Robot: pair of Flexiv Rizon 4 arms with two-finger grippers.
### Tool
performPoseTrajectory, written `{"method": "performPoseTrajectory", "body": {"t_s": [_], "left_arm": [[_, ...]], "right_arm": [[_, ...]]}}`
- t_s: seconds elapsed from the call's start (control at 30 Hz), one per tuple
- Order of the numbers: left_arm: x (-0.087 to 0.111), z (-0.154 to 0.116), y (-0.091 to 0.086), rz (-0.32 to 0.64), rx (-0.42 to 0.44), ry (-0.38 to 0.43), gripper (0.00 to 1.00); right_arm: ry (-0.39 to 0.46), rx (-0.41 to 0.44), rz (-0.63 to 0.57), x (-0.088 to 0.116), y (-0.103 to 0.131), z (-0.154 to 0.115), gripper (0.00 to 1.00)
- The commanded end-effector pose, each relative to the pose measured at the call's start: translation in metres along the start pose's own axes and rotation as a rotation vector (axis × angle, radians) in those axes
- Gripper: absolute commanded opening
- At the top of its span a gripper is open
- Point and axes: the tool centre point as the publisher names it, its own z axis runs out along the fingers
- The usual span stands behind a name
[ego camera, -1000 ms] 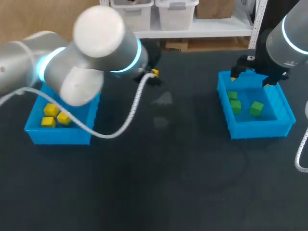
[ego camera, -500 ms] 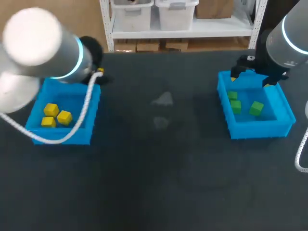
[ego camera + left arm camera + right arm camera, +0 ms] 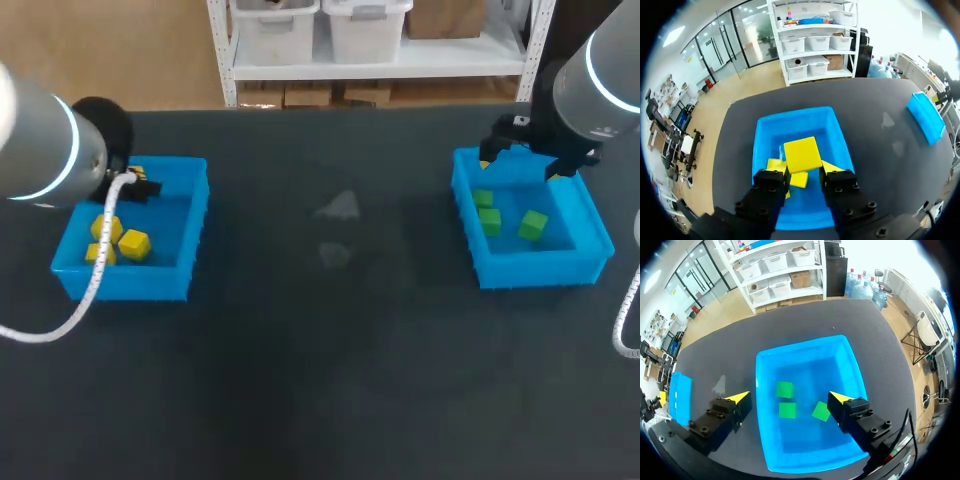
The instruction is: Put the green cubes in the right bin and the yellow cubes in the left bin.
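Legible text: none in any view.
Left bin (image 3: 125, 282): walls plain blue, no label or number.
Right bin (image 3: 540, 268): walls plain blue, no label or number.
Held yellow cube (image 3: 802, 154): upper face blank.
Green cubes (image 3: 785, 389): visible faces blank.
Table (image 3: 330, 340): dark surface, no sign or marking legible.

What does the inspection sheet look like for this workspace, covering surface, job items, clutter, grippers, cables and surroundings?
Surface: dark table, two pale marks near the middle.
Job's things: left bin holds three yellow cubes; right bin holds three green cubes.
Clutter: nothing seen.
Grippers: left gripper shut on a yellow cube above the left bin; right gripper open above the right bin.
Cables: left arm's white coiled cable hangs across the left bin; right arm's white cable at the table's side.
Surroundings: white shelf with storage bins behind the table.
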Motion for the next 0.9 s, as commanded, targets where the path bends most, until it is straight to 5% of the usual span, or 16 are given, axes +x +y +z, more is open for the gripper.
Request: {"method": "performPoseTrajectory", "body": {"t_s": [0.03,0.4,0.57,0.9], "left_arm": [[0.0,-0.005,0.006,0.01,0.028,0.045,1.0],[0.001,0.001,0.019,0.015,0.069,0.155,1.0],[0.001,0.004,0.028,-0.032,0.181,0.24,1.0],[0.005,0.006,0.032,-0.049,0.182,0.256,1.0]], "right_arm": [[-0.007,0.001,0.001,0.002,-0.001,-0.001,1.0],[-0.007,0.001,0.001,0.002,-0.001,-0.001,1.0],[-0.007,0.001,0.001,0.002,-0.001,-0.001,1.0],[-0.007,0.001,0.001,0.002,-0.001,-0.001,1.0]]}}
